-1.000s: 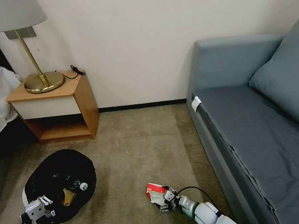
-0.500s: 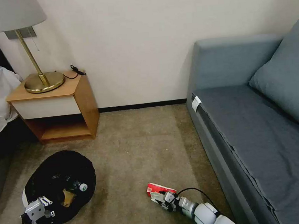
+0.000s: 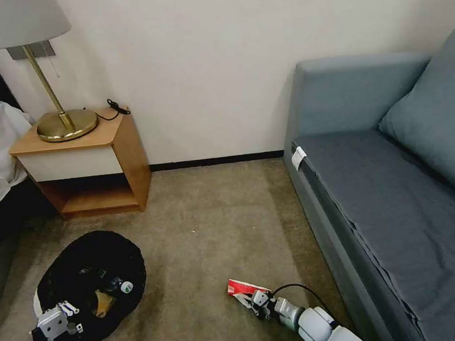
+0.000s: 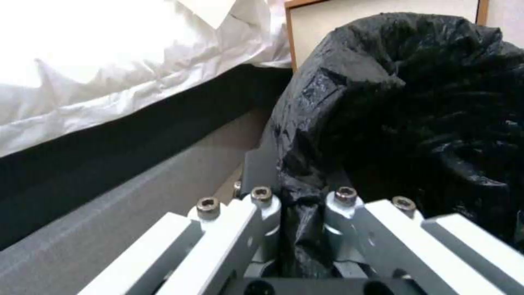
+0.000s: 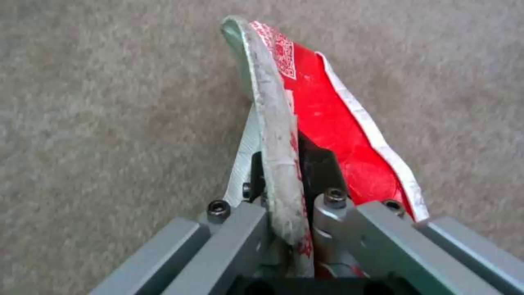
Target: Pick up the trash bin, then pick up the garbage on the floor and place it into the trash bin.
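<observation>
Bin (image 3: 89,276): held up off the carpet at the robot's left front, beside the bed, in front of the nightstand (image 3: 88,165); black liner bunched over the rim, litter lying inside.
Left gripper (image 4: 297,229): clamped on a fold of the liner at the bin's near rim.
Snack bag (image 3: 244,287): red-white, near the sofa (image 3: 389,221) base, at the robot's right front.
Right gripper (image 5: 292,213): pinched on the snack bag's seam edge; the bag stands folded above the jaws.
Handling, bag: judged very light, thin, crinkly, limp; likely slick film. The edge hold looks workable; a bite deeper toward the middle would resist slipping.
Handling, bin: liner soft and stretchy; grip on plastic alone may slide or tear, so the rigid rim beneath is the safer hold.
</observation>
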`<state>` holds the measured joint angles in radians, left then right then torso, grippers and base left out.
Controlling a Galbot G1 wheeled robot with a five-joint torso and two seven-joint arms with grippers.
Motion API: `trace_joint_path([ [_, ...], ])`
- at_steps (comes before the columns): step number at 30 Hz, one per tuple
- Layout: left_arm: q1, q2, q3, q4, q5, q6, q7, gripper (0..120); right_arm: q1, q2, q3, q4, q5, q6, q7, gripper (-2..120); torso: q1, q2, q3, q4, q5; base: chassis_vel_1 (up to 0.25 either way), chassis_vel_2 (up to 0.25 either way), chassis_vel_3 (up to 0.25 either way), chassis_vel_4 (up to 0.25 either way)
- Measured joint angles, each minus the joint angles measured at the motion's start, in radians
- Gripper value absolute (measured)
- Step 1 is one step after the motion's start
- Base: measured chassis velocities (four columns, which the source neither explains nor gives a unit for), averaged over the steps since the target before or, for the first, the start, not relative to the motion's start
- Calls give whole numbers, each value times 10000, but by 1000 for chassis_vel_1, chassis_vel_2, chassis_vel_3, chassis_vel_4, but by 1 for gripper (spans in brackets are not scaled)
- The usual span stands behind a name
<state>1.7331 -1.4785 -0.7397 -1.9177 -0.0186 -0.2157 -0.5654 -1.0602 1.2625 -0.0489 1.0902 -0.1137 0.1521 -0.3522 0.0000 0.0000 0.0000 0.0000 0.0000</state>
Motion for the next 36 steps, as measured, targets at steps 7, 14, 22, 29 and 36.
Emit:
trace_joint_path([
  [7, 167, -33, 51, -34, 26, -109, -45, 4, 310, -225, -135, 496, 219, -118, 4, 0, 0, 0, -1, -1, 0, 0, 0, 0, 0],
  [14, 305, -90, 162, -2, 167, -284, -84, 4, 1078, -298, -297, 1090, 671, -389, 153, 0, 0, 0, 0, 0, 0, 0, 0, 0, 0],
  [22, 252, -195, 156, -27, 196, -276, -104, 4, 3015, -69, -1500, 1707, 1613, -1152, 675, 0, 1, -1, 1, 1, 1, 0, 0, 0, 0],
  [29, -49, -388, 328, -85, 303, -27, -71, 4, 4692, 664, -2935, 1938, 2497, -1653, 1478, 0, 0, 0, 0, 2, -2, 0, 0, 0, 0],
  [36, -208, -450, 351, 10, 374, 2, -57, 4, 5280, 995, -4056, 2362, 3266, -1771, 1722, 0, 0, 0, 0, 1, -3, 0, 0, 0, 0],
])
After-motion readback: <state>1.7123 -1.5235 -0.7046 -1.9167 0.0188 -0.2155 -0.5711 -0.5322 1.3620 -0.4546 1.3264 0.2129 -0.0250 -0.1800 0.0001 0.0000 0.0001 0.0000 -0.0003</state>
